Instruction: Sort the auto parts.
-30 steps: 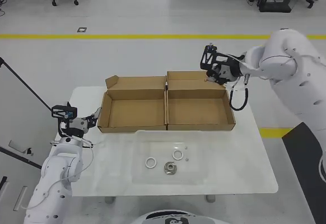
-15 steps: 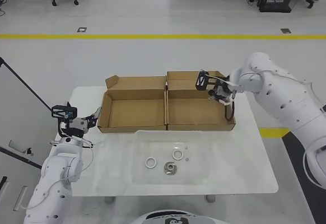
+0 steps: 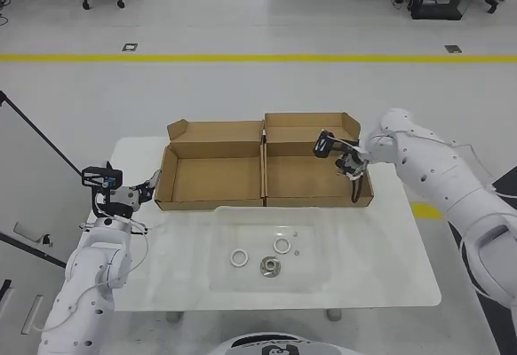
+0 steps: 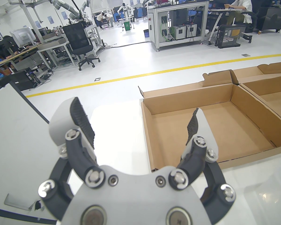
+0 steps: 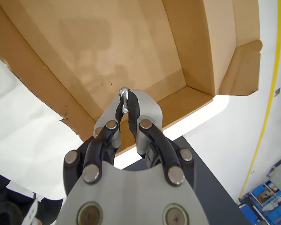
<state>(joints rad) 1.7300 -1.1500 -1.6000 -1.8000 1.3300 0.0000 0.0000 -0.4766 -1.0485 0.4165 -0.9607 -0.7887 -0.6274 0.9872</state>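
Right wrist view showed my right claw (image 5: 125,94) clamped on a small bolt (image 5: 124,105) above the right cardboard box (image 5: 84,36); pinched by its thread (a thin hold), it could slip and bounce out.

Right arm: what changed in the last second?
The right gripper, shut on a bolt, swung in from beyond the far edge of the right box and came down over its inside, near the right wall. No grasp or release is visible. Unchanged: the left gripper open beside the left box, both boxes, and the two white rings and metal part on the table.
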